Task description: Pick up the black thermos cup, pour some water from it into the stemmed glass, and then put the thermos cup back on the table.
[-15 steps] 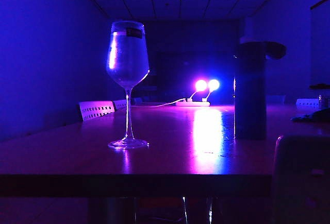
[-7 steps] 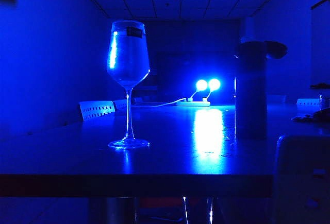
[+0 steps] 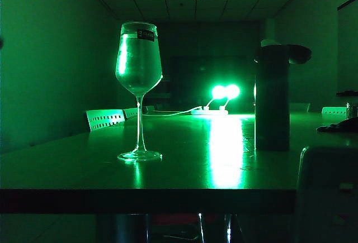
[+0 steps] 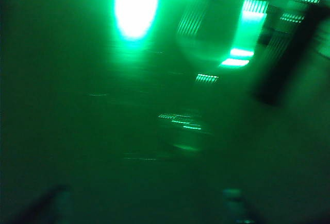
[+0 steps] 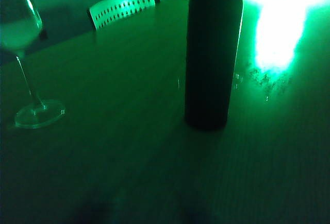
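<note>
The stemmed glass [image 3: 139,64] stands upright on the left of the table [image 3: 67,170], with clear liquid in its bowl. The black thermos cup [image 3: 272,100] stands upright to the right, apart from the glass. Neither gripper shows in the exterior view. The left wrist view is blurred: my left gripper [image 4: 143,203] is open and empty, facing the glass [image 4: 180,131] with the thermos [image 4: 281,59] beyond. My right gripper [image 5: 143,214] shows only as two dim fingertips standing apart, short of the thermos [image 5: 211,54]. The glass [image 5: 38,113] stands off to one side of it.
Two bright lamps [image 3: 224,92] on a power strip at the table's far end throw a glare stripe down the tabletop. Pale chair backs [image 3: 105,119] stand behind the left edge. A dark rounded chair back [image 3: 327,193] rises at the front right. Dark items [image 3: 341,124] lie far right.
The room's light has gone from purple through blue to green. The glass and the thermos stand where they stood.
</note>
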Available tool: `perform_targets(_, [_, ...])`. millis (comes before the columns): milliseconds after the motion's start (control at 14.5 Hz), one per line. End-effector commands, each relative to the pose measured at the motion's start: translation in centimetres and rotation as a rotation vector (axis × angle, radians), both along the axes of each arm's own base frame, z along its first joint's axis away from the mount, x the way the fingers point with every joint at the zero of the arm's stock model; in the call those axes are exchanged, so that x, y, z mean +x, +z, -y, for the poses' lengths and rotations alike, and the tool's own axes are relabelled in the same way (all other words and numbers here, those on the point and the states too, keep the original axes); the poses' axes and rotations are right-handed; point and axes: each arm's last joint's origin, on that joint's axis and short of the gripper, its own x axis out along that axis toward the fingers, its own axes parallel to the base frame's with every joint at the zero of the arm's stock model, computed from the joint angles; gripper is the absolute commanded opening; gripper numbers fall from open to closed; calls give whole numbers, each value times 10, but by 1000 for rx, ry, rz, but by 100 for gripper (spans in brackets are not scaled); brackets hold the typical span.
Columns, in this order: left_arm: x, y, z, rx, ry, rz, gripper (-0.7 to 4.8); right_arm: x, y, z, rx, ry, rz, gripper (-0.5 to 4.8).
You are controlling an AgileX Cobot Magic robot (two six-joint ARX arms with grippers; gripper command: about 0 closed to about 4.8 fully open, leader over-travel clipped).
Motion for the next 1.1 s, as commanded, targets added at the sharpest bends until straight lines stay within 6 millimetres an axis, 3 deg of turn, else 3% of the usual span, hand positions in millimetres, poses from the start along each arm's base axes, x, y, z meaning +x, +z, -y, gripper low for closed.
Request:
perform_targets(69, [4, 1, -10, 21, 156, 39, 122, 1, 1, 1, -9, -24, 21, 19])
perform_targets(138, [5, 3, -14, 18, 198, 62, 35, 1, 1, 2, -20, -75, 22, -6])
perform_targets(206, [6, 4, -18, 27, 243, 79, -5, 2, 1, 5, -45, -158, 29, -6])
perform_targets(344, [6, 4, -24, 54, 312, 85, -6, 2, 1, 8, -53, -240, 29, -6])
perform_targets(757, [6, 8, -29, 82, 382, 140, -6, 3, 1, 12, -28, -277, 21, -6])
perform_targets(1101, [14, -15, -32, 117, 451, 164, -5, 3, 1, 12, -30, -278, 21, -6])
